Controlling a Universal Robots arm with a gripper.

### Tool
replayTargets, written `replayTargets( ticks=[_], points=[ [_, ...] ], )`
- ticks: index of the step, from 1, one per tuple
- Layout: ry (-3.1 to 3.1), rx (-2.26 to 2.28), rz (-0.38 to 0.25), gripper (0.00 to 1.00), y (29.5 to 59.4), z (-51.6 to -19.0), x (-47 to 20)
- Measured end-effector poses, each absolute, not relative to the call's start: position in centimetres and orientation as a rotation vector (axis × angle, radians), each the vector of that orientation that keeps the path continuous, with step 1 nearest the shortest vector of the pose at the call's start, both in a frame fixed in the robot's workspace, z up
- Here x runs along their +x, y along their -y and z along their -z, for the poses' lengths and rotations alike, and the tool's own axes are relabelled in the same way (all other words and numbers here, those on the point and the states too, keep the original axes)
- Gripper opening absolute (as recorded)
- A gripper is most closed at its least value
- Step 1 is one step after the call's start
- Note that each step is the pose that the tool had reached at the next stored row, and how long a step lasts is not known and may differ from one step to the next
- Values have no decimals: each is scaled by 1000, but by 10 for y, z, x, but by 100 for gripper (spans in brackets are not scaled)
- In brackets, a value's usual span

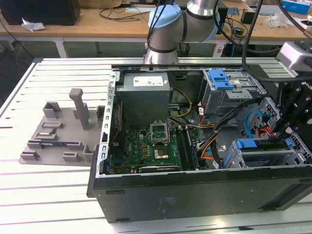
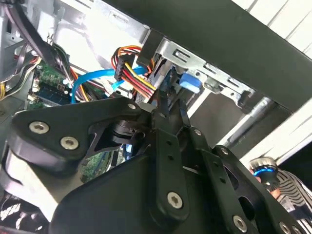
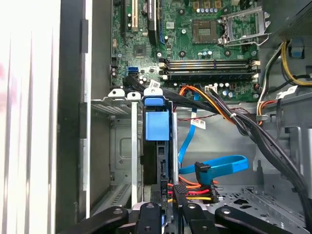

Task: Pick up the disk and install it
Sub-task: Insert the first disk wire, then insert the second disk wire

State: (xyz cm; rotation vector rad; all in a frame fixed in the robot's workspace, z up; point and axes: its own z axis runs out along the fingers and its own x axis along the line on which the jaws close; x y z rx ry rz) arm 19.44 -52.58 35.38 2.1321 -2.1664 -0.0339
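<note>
While your pincer [image 3: 168, 207] grips the disk [image 3: 157, 146] edge-on, the silver cage wall [image 3: 134, 146] crowds it. The exterior view adds the bay's blue bracket [image 1: 261, 144].

A white slatted table [image 1: 58, 195] carried the open black computer case [image 1: 195, 190], which lay on its side toward the exterior view's right. Beside it, toward that view's left, a grey fixture plate [image 1: 53, 141] with upright holders lay flat on the slats.
</note>
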Motion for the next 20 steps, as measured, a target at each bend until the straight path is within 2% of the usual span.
replayTargets(
  ticks=[1, 2, 3, 4, 7, 15, 16, 19, 20],
  points=[
    [2166, 2132, 34, 23, 526, -357, 194],
    [2166, 2132, 34, 16, 526, -362, 194],
    [2166, 2132, 34, 16, 526, -365, 194],
    [2166, 2132, 34, 11, 526, -371, 194],
    [2166, 2132, 34, 11, 526, -387, 194],
    [2166, 2132, 34, 11, 526, -389, 194],
    [2166, 2132, 34, 11, 526, -389, 194],
    [2166, 2132, 34, 30, 526, -389, 194],
    [2166, 2132, 34, 30, 525, -389, 194]
  ],
)
